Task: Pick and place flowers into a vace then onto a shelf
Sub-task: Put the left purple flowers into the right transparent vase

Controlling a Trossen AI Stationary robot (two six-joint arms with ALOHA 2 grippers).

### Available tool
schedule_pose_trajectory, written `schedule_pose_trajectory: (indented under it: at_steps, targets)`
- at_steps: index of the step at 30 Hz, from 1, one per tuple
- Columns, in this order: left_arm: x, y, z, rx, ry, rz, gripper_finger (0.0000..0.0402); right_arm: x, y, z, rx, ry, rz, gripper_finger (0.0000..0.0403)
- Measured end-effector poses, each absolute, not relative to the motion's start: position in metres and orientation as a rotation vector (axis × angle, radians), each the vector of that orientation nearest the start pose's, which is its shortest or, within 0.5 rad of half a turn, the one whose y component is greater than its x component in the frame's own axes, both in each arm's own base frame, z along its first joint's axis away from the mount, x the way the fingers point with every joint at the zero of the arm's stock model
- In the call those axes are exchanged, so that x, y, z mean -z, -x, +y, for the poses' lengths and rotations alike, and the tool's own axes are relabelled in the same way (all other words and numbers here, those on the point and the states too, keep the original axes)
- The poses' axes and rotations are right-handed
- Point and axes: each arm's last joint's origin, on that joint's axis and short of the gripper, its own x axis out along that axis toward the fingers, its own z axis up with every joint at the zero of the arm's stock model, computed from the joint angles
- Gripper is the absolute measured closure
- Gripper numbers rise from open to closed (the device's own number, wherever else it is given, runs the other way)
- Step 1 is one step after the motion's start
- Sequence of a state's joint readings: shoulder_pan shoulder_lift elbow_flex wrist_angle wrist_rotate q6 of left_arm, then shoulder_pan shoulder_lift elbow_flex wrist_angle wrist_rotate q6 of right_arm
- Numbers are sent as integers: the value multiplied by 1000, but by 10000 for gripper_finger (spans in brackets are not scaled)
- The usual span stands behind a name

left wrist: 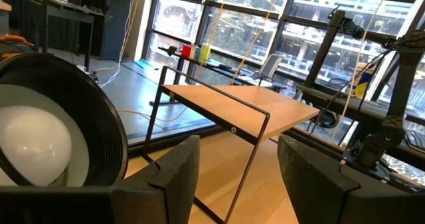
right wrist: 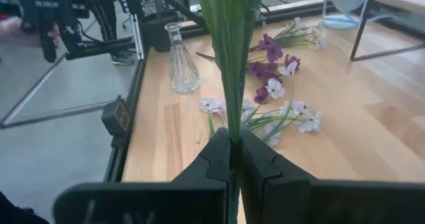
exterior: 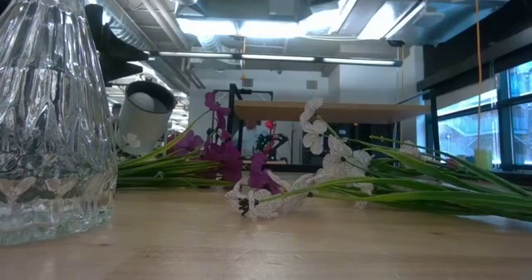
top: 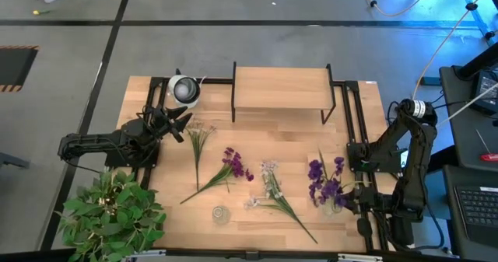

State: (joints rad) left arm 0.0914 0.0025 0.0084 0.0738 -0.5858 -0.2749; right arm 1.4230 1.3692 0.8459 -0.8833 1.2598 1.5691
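Showing purple and white blossoms on green flowers (top: 233, 169) across a light-wood surface (top: 257, 134). Displaying a pale shelf (top: 280, 87) on black framing. Gleaming clear, a ribbed vase (exterior: 50, 114).

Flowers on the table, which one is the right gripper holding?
The purple one nearest the right arm; its stem is pinched in the right gripper. The others lie loose.

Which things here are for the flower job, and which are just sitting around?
For the job: flowers, glass vase, shelf, right gripper with jaws shut on a flower stem, left gripper waiting with jaws open beside the shelf.
Just lying about: potted plant, round lamp.
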Motion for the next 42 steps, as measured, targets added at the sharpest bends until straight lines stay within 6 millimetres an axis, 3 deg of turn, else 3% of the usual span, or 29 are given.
schedule_pose_trajectory:
  at_steps: [9, 16, 25, 35, 42]
  targets:
    - [-173, -90, 24, -663, 284, -171, 206, -214, -60, 217, 124, -199, 312, 392]
    - [-173, -90, 24, -664, 284, -171, 206, -211, -60, 217, 120, -209, 425, 392]
    - [-173, -90, 24, -663, 284, -171, 206, -207, -70, 209, 188, -131, 428, 392]
    - [-173, -90, 24, -662, 284, -171, 206, -167, -77, 194, 220, -207, 323, 392]
    - [-173, -90, 24, -663, 271, -167, 206, -156, -82, 182, 263, -200, 245, 392]
